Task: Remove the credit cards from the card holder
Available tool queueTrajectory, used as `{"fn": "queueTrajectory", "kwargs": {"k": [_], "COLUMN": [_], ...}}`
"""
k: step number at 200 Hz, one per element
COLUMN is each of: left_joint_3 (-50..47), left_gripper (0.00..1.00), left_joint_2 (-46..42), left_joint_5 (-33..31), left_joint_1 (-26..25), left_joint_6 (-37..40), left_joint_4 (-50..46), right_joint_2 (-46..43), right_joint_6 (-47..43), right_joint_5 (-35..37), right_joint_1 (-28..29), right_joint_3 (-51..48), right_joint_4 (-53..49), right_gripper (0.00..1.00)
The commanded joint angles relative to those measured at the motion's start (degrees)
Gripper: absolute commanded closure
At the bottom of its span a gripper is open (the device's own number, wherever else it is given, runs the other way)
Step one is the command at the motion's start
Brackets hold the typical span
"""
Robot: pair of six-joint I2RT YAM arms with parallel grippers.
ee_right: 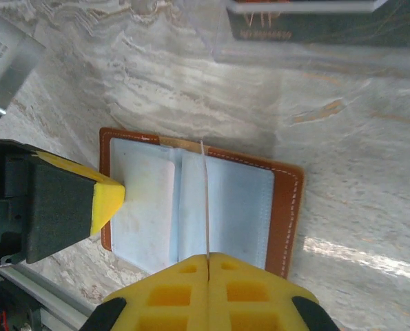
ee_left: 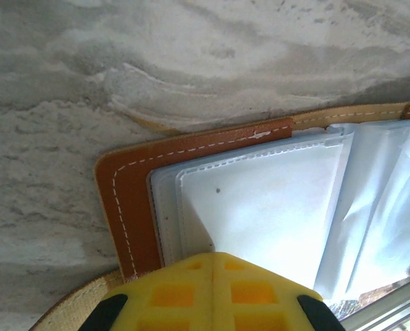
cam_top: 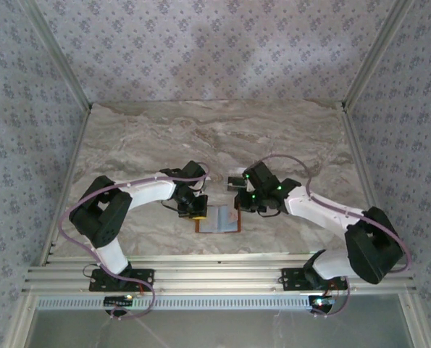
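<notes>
— Where did the card holder [ee_right: 239,207] lie?
— Open flat on the desk [ee_right: 342,138], between the two arms, with its fold running front to back and the right tool [ee_right: 208,265] off to the right of it.
— And that tool?
— Pressed together on a thin sheet [ee_right: 205,193] lifted clear above the right panel. Edge-on, it may have been a credit card or only a sleeve.
— The left tool [ee_left: 211,265]?
— Pressed together too, tips down on the panel at its own side, pinching nothing. The right arm looked better placed to carry the sheet away.
</notes>
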Motion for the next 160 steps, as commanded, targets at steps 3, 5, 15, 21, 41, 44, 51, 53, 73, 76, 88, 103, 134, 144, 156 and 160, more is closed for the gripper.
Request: {"fn": "queueTrajectory", "kwargs": {"k": [3, 5, 15, 21, 41, 44, 51, 53, 73, 76, 88, 103, 134, 144, 156, 160], "left_joint_3": [-0.9, -0.8, -0.8, -0.7, -0.1, -0.1, 0.2, 0.2, 0.7, 0.7, 1.0, 1.3, 1.4, 1.2, 1.1, 1.2], "left_gripper": [0.93, 0.93, 0.93, 0.92, 0.9, 0.9, 0.9, 0.9, 0.89, 0.89, 0.88, 0.88, 0.87, 0.87, 0.86, 0.86], "left_joint_2": [0.9, 0.8, 0.4, 0.2, -0.4, -0.5, -0.7, -0.8, -1.6, -1.7, -2.1, -2.3, -2.8, -3.2, -3.6, -3.8], "left_joint_5": [-4.1, -4.1, -4.2, -4.2, -4.1, -4.1, -3.9, -3.9, -4.1, -4.2, -4.5, -4.5, -5.2, -5.3, -5.4, -5.5], "left_joint_1": [-0.5, -0.5, -0.5, -0.5, -0.5, -0.6, -0.6, -0.6, -0.6, -0.6, -0.6, -0.6, -0.5, -0.5, -0.6, -0.5], "left_joint_6": [1.1, 1.1, 1.2, 1.2, 1.3, 1.3, 1.3, 1.3, 1.4, 1.4, 1.3, 1.4, 1.2, 1.0, 1.0, 1.0], "left_joint_4": [-3.0, -3.0, -2.9, -3.0, -2.7, -2.7, -2.6, -2.6, -2.8, -2.8, -2.7, -2.8, -3.0, -2.7, -2.7, -2.9], "right_joint_2": [-2.7, -2.8, -3.2, -3.5, -4.0, -4.0, -3.9, -3.9, -3.4, -3.2, -2.8, -1.7, 3.0, 4.6, 6.7, 7.5], "right_joint_6": [-4.5, -4.5, -7.1, -8.6, -15.8, -16.9, -19.6, -20.8, -31.8, -34.0, -42.2, -51.8, -70.5, -75.4, -81.3, -82.8], "right_joint_5": [3.9, 4.0, 5.0, 6.1, 8.4, 8.8, 9.4, 9.5, 9.2, 9.3, 10.8, 13.2, 15.2, 15.4, 15.2, 15.0], "right_joint_1": [-1.1, -1.2, -1.6, -1.9, -2.7, -2.9, -3.5, -3.7, -4.9, -4.9, -5.0, -5.0, -5.6, -5.8, -6.2, -6.3], "right_joint_3": [2.7, 2.8, 3.7, 4.2, 6.4, 7.0, 8.0, 8.4, 11.3, 11.7, 13.3, 15.0, 19.6, 21.1, 23.6, 24.4], "right_joint_4": [-4.3, -4.4, -5.2, -5.6, -6.4, -6.7, -7.5, -7.6, -9.2, -9.5, -10.1, -10.9, -14.7, -15.3, -16.5, -16.9], "right_gripper": [1.0, 1.0, 1.0, 1.0, 1.0, 1.0, 1.0, 1.0, 1.0, 1.0, 1.0, 1.0, 1.0, 1.0, 1.0, 1.0]}}
